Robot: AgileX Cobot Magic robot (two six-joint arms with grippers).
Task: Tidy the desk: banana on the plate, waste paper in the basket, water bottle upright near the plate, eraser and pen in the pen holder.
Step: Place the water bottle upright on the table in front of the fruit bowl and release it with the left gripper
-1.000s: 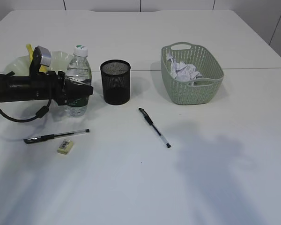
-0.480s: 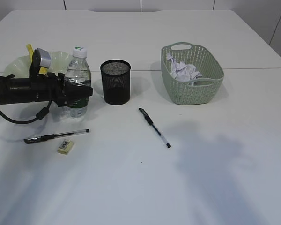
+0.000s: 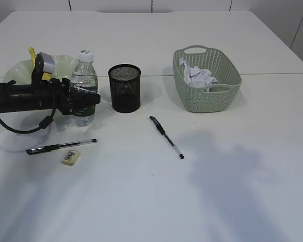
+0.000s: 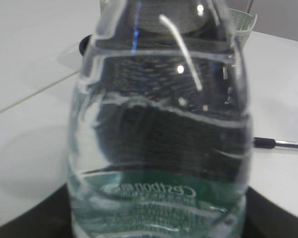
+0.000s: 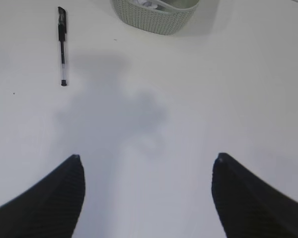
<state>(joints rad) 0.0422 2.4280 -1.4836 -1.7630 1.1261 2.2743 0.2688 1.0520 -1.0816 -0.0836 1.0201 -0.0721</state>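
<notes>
At the far left of the exterior frame, the plate (image 3: pixel 65 64) sits in the upper left, its pale green ruffled rim partly hidden by the left arm; a yellow tip of the banana (image 3: pixel 32 52) shows above that arm, inside the plate. The left gripper (image 3: pixel 86 98) reaches in from the left edge, level with the water bottle (image 3: pixel 84 85), which stands upright just right of the plate. The fingers sit at either side of the bottle's label; whether they press on it or stand a little clear I cannot tell. In the left wrist view the bottle (image 4: pixel 159 124) fills the middle of the frame, and the jaws show at the bottom on either side of it.

Below the bottle, in the lower left, a pen (image 3: pixel 60 146) lies nearly flat across the desk (image 3: pixel 232 196), with the eraser (image 3: pixel 70 157) just beneath it, apart from it. Right of the bottle stands the pen holder (image 3: pixel 124 88), upright. Near the middle lies a second pen (image 3: pixel 166 137), slanting down to the right; the right wrist view shows it in the upper left (image 5: pixel 62 44).

In the upper right of centre sits the basket (image 3: pixel 207 80), with the waste paper (image 3: pixel 197 75) inside it. The right gripper (image 5: pixel 146 163) shows only in its own wrist view, at the bottom edge: jaws spread wide, nothing between them, above bare desk.
</notes>
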